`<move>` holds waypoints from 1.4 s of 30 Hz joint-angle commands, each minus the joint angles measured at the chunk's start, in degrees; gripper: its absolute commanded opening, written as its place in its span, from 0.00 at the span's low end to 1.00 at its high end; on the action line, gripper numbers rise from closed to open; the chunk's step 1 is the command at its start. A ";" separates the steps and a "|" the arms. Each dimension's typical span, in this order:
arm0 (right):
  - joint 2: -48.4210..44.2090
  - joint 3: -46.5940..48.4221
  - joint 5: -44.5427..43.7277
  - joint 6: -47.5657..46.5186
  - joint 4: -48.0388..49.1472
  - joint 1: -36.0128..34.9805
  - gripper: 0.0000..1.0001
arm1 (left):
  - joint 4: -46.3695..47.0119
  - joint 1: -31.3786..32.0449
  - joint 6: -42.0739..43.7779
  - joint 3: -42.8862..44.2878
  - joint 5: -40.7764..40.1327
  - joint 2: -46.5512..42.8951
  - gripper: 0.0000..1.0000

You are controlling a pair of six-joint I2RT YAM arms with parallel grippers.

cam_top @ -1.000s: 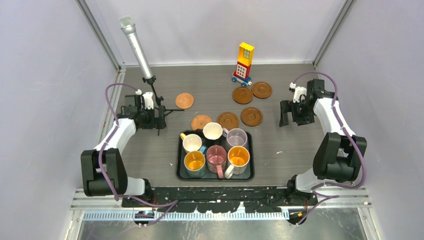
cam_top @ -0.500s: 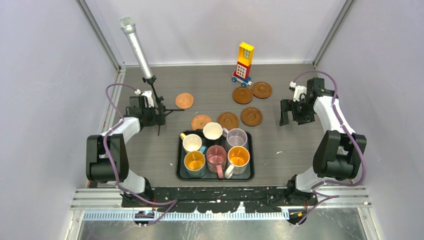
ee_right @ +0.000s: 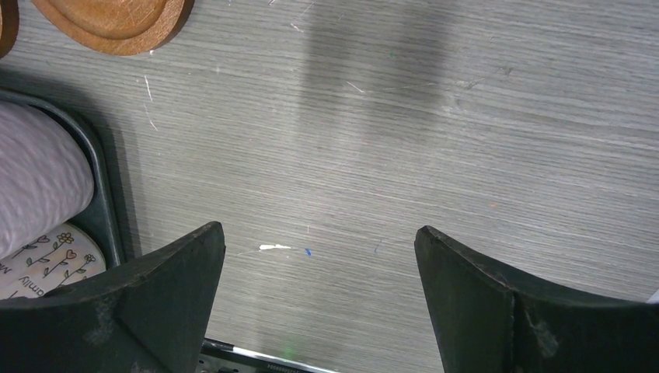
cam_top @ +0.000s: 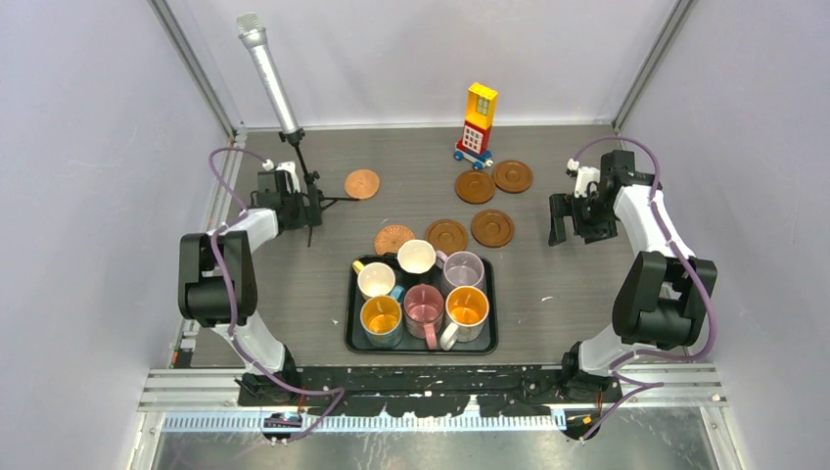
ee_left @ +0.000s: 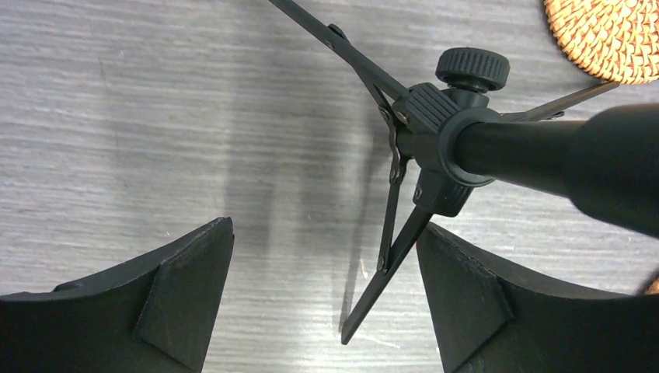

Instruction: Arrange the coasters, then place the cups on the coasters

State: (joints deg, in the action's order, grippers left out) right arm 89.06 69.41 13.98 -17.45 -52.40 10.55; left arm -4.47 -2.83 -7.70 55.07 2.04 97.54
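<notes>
Reaching farther back — left end effector wide astride microphone stand, coaster shifted; right end effector wide.

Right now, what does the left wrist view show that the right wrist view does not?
Only left wrist: the microphone stand and its tripod legs, plus a woven coaster. Only right wrist: a wooden coaster, the black tray and the lilac mug in it. Both: the grey table and an open claw, left claw or right claw.

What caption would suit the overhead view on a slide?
Six mugs on a black tray, six coasters scattered beyond, left gripper beside a microphone stand.
</notes>
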 commanded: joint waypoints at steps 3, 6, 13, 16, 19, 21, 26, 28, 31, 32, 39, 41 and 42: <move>0.98 3.13 -0.87 -0.88 -0.35 -0.26 0.96 | -0.36 -1.99 -0.20 8.20 0.43 4.52 0.91; 1.82 3.94 -0.93 -1.01 -0.44 -0.27 0.96 | -2.23 -2.03 0.37 11.77 0.91 6.70 0.93; 3.74 5.93 -1.12 -1.10 -0.48 -0.27 0.96 | -5.88 -2.50 -0.92 21.68 -0.82 13.75 0.95; 4.15 6.63 -1.29 -1.30 -0.72 -0.27 0.96 | -6.53 -3.00 -1.92 25.62 -1.60 16.76 0.95; 4.29 6.97 -1.64 -1.40 -1.06 -0.27 0.96 | -7.10 -3.60 -1.96 29.86 -1.60 19.92 0.95; 4.44 7.22 -1.83 -1.66 -1.44 -0.26 0.96 | -7.50 -3.80 -1.90 32.75 -1.60 22.05 0.95; 4.65 8.07 -2.14 -2.10 -2.29 -0.31 0.96 | -8.85 -4.97 -0.97 39.73 -1.61 27.04 0.96; 4.82 8.56 -2.24 -2.28 -2.65 -0.26 0.96 | -9.34 -5.53 -0.41 42.27 -1.60 29.04 0.96; 4.95 9.37 -2.17 -2.46 -2.88 -0.29 0.96 | -10.46 -6.31 0.72 45.66 -0.37 30.33 0.96; 4.92 9.47 -1.94 -2.52 -2.94 -0.31 0.96 | -10.60 -6.39 1.42 46.18 0.28 30.38 0.96; 5.37 10.56 1.39 -2.40 -2.82 -0.52 0.96 | -11.53 -7.05 5.46 42.22 5.11 23.81 0.98; 5.56 10.82 2.03 -2.40 -2.65 -0.73 0.96 | -11.62 -7.70 5.35 39.45 7.33 20.30 0.99; 5.59 10.92 2.38 -2.39 -2.59 -0.89 0.96 | -11.43 -8.09 5.44 37.78 8.50 18.55 1.00</move>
State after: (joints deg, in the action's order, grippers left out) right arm 94.30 77.73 13.87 -19.40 -55.22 10.31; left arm -16.10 -9.58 -3.95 96.38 5.52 125.97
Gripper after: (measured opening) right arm 0.960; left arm 0.990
